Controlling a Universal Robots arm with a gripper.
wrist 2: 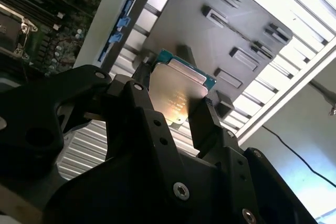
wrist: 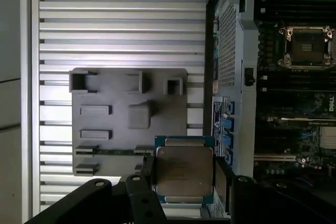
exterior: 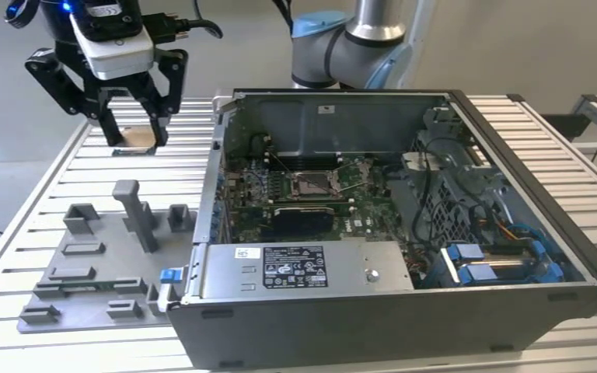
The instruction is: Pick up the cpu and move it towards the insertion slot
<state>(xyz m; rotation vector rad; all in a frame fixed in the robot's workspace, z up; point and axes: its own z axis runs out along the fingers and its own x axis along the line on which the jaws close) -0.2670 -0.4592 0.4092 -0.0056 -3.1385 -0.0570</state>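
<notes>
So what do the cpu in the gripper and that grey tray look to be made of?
The cpu: brushed metal lid, by its silvery sheen, on a green board rim, probably fibreglass. The grey tray: matte plastic, it seems, evenly dull with moulded blocks and no shine.

The jaws hide two edges of the cpu (wrist: pixel 184 174) in both wrist views.

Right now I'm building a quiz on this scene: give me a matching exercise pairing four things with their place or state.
Things:
1. cpu
2. insertion slot
3. grey plastic tray
4. gripper

Place or state:
A. inside the open computer case, on the board
B. on the slatted table, at the exterior view's left of the case
C. held between two fingers
D. shut, raised over the table beyond the tray

Pairs: 1-C, 2-A, 3-B, 4-D
</notes>
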